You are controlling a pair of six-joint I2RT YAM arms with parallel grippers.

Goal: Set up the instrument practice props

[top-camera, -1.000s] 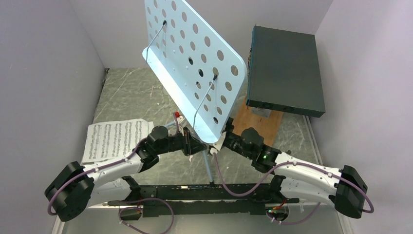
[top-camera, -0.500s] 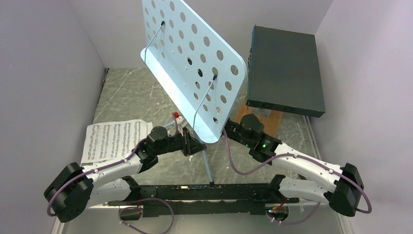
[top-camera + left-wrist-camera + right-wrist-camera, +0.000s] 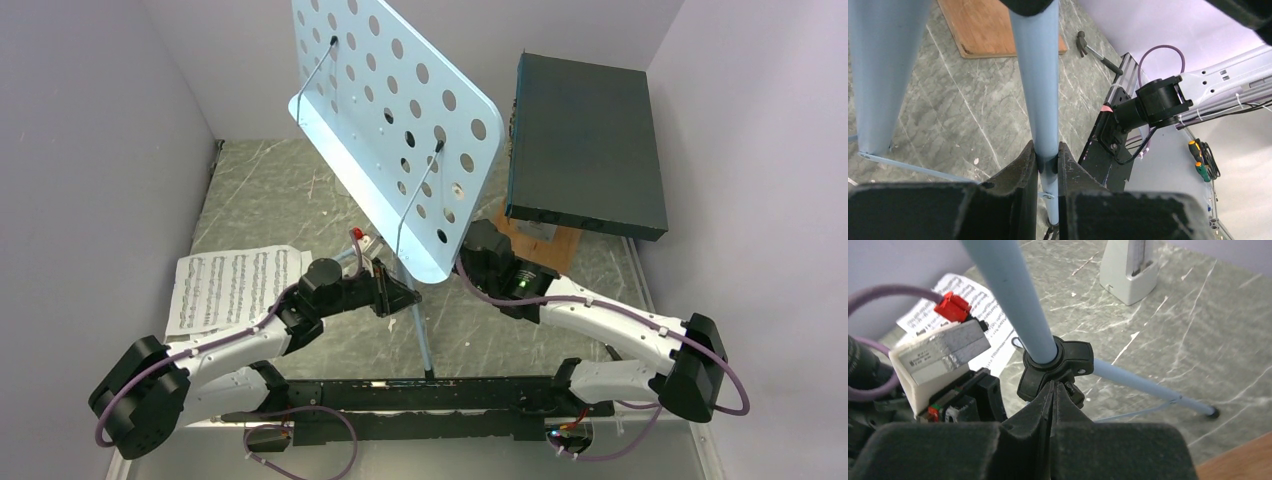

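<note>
The light blue perforated music stand [image 3: 395, 130] stands mid-table on tripod legs. My left gripper [image 3: 1047, 160] is shut on its blue pole [image 3: 1040, 75], low down. My right gripper [image 3: 1054, 385] is shut with nothing between its fingers, and its tips press against the black tripod hub [image 3: 1058, 362] from the other side. In the top view its fingers are hidden under the stand's desk. The white sheet-music pages [image 3: 235, 285] lie flat to the left. The small grey-white metronome [image 3: 1128, 267] stands on the table beyond the pole.
A big dark box [image 3: 585, 140] rests on a wooden board [image 3: 540, 255] at the back right. A small hammer [image 3: 1095, 50] lies near the board. A stand leg [image 3: 1148, 385] runs out to the right. Purple walls close in both sides.
My right gripper has gone from open to shut and pushed left and forward under the stand's desk to the hub. The desk has shifted slightly left. The left gripper keeps its hold.
</note>
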